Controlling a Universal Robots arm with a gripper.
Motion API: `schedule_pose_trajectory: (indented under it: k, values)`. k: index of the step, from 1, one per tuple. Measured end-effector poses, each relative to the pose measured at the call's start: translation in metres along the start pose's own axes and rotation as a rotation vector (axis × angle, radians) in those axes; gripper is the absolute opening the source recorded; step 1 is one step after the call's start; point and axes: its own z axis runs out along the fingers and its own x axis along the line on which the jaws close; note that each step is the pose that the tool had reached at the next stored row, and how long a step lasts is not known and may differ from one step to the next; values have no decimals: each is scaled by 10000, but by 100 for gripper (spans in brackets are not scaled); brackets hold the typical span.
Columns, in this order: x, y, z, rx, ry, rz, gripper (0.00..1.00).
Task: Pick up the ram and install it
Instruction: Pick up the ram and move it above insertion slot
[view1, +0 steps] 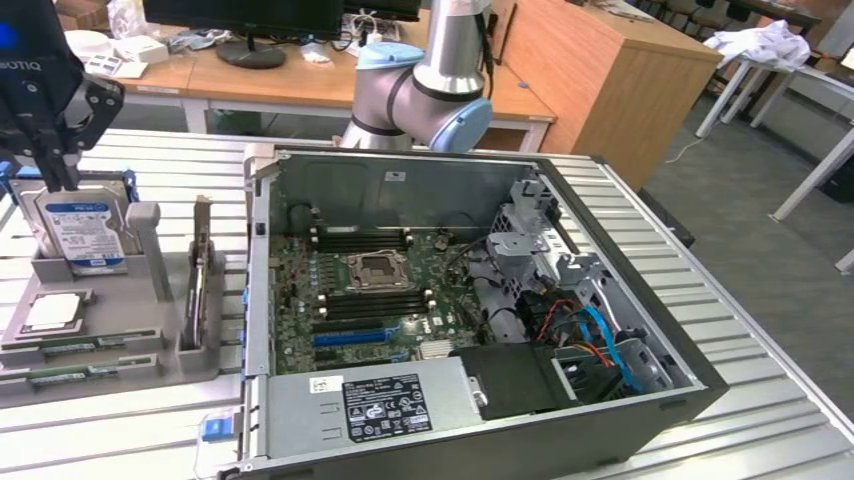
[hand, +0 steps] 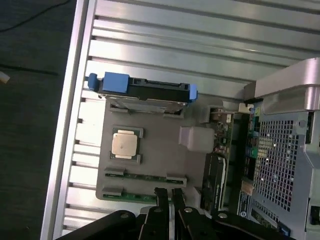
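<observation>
Two green ram sticks stand on edge in slots at the near edge of a grey parts tray (view1: 134, 350): one ram stick (view1: 64, 347) (hand: 145, 176) and another (view1: 60, 374) (hand: 132, 196) beside it. My gripper (view1: 58, 183) (hand: 168, 192) hangs well above the tray, over the upright hard drive (view1: 83, 232) in the exterior view. Its fingers stand a narrow gap apart with nothing between them. In the wrist view the fingertips (hand: 161, 192) point down near the ram end of the tray.
A silver processor chip (view1: 51, 312) (hand: 125, 145) rests on the tray, and a tall card (view1: 200, 290) stands on edge in it. The open computer case (view1: 267, 160) lies at the exterior view's right, with its motherboard (view1: 300, 290) and memory slots (view1: 367, 305) exposed.
</observation>
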Motion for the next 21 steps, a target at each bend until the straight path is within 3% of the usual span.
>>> schedule_pose_trajectory:
  k: [21]
  values:
    - [7,-13,280,-96,173,-3810,17]
